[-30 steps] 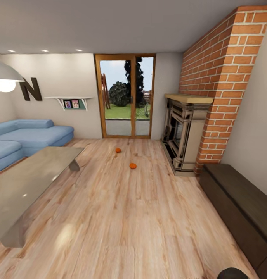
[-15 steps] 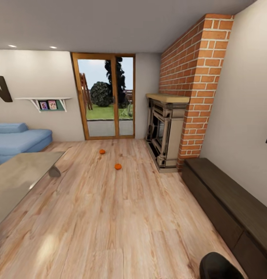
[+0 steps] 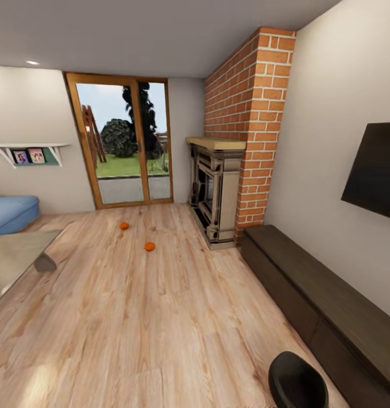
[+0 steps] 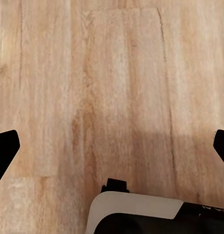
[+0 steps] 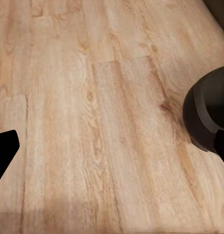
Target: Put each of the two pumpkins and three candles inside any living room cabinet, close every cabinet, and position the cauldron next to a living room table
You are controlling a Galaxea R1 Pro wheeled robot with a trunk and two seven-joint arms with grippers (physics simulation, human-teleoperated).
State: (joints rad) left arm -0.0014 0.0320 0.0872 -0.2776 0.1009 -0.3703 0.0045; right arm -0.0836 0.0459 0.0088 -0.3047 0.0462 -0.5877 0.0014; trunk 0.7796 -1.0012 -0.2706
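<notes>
Along the right wall runs the dark cabinet, drawers closed, beside the brick fireplace. At the floor's left edge sits the grey table. A black cauldron stands near the cabinet. Two pumpkins lie on the floor before the glass door. Both grippers gape wide, empty.

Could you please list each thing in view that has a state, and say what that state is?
Two small round orange pumpkins: lying on the wooden floor, apart from each other, not yet stowed.
Long low dark-brown wooden cabinet: drawer fronts look closed.
Black round cauldron: on the floor near the cabinet.
Wood-framed glass patio door: closed.
Left gripper: open, empty.
Right gripper: open, empty.
</notes>
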